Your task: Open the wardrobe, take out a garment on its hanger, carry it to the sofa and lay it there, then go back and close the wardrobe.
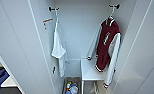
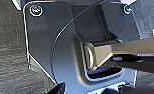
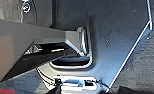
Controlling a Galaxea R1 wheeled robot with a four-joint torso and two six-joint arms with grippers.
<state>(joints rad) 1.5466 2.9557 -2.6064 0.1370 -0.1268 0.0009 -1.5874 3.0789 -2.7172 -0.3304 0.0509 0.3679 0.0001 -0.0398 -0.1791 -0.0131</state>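
white shirt [image 1: 58,50] hanging | basket [image 1: 72,85] with items below | white shelf [image 1: 90,70]

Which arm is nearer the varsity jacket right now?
Probably right, though unconfirmed. The varsity jacket hangs on the open wardrobe's right side, the right arm's side; both wrist cameras face dark flooring, suggesting both arms hang low.

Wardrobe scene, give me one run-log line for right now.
wardrobe: doors open | garment: hanging inside on hanger | white shirt: hanging beside it
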